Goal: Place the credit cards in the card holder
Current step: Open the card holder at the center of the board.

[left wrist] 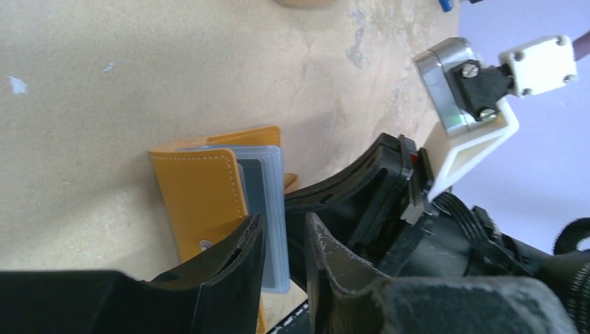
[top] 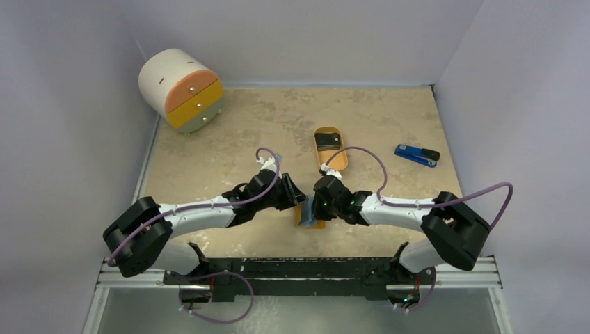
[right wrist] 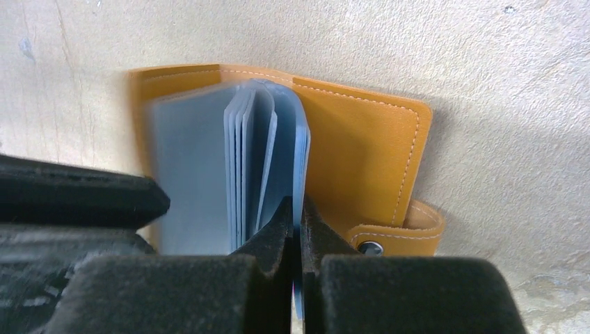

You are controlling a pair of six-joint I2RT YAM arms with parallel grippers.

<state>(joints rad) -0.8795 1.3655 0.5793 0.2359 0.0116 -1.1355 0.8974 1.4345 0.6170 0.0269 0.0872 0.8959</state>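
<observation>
Right end effector [right wrist: 299,209] pinches card holder [right wrist: 362,146] sleeve edge.

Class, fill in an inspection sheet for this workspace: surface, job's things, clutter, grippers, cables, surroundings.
Surface: beige mottled table, a few marks.
Job's things: card holder open near the front edge, sleeves fanned; credit cards in the orange tray.
Clutter: drawer unit back left; blue-and-black gadget right.
Grippers: right gripper shut on one sleeve of the holder; left gripper jaws apart at the sleeves.
Cables: purple cables looped over both arms.
Surroundings: plain pale walls.
</observation>
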